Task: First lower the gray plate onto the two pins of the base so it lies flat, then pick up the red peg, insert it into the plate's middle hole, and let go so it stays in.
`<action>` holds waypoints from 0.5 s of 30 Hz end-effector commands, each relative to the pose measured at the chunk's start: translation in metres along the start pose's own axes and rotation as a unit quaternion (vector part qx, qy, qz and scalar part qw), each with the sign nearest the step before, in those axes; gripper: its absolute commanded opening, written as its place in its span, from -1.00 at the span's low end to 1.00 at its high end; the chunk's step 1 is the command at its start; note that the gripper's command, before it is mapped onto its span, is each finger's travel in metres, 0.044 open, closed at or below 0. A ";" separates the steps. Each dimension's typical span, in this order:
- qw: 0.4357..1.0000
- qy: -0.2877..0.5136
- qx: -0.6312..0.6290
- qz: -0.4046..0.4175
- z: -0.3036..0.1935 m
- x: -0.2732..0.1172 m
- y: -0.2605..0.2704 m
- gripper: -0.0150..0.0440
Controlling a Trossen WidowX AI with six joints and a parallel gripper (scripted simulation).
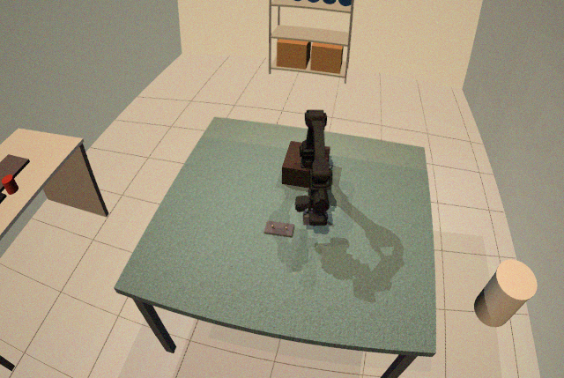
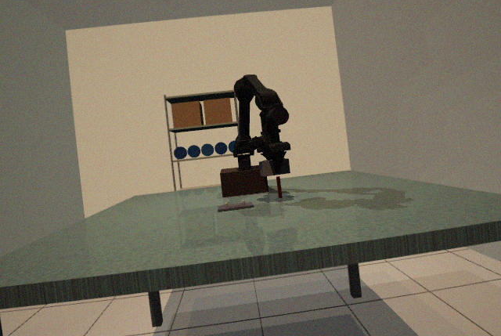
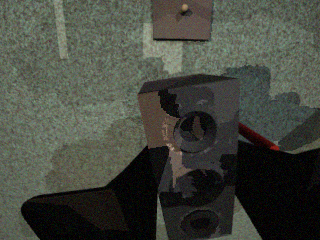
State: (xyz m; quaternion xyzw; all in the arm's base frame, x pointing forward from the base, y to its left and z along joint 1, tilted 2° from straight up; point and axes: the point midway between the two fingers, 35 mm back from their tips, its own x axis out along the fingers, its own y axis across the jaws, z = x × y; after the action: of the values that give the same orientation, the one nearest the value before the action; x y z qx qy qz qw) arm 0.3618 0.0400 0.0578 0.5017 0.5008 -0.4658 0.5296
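Observation:
My gripper (image 1: 315, 218) (image 2: 275, 168) (image 3: 181, 143) is shut on the gray plate (image 2: 265, 168) (image 3: 226, 107), one finger on each long side. The plate is held above the table, with its three holes facing the wrist camera. The base (image 1: 278, 230) (image 2: 236, 207) (image 3: 167, 30) lies flat on the table, to the left of the gripper in the top and exterior views; its two small pins point up. The red peg (image 2: 279, 187) (image 3: 259, 137) stands upright on the table below the gripper, partly hidden by the right finger in the wrist view. I cannot see the peg in the top view.
The green table (image 1: 218, 273) (image 2: 141, 243) carries the arm's brown mounting block (image 1: 296, 174) (image 2: 243, 183) behind the gripper. A side desk (image 1: 55, 137) with a red cylinder (image 1: 10, 183), a shelf rack (image 1: 312, 35) and a pale cylinder (image 1: 505, 293) stand away from the table.

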 end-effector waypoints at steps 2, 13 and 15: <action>1.000 -0.001 0.004 0.004 0.000 -0.018 -0.001 -0.49; 1.000 -0.001 0.008 0.003 0.004 -0.033 -0.005 -0.49; 1.000 -0.002 0.011 0.003 0.010 -0.030 -0.005 -0.49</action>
State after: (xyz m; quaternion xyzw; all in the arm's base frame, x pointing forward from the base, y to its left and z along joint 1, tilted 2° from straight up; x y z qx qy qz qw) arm 0.3548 0.0368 0.0901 0.5066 0.4960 -0.4679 0.5277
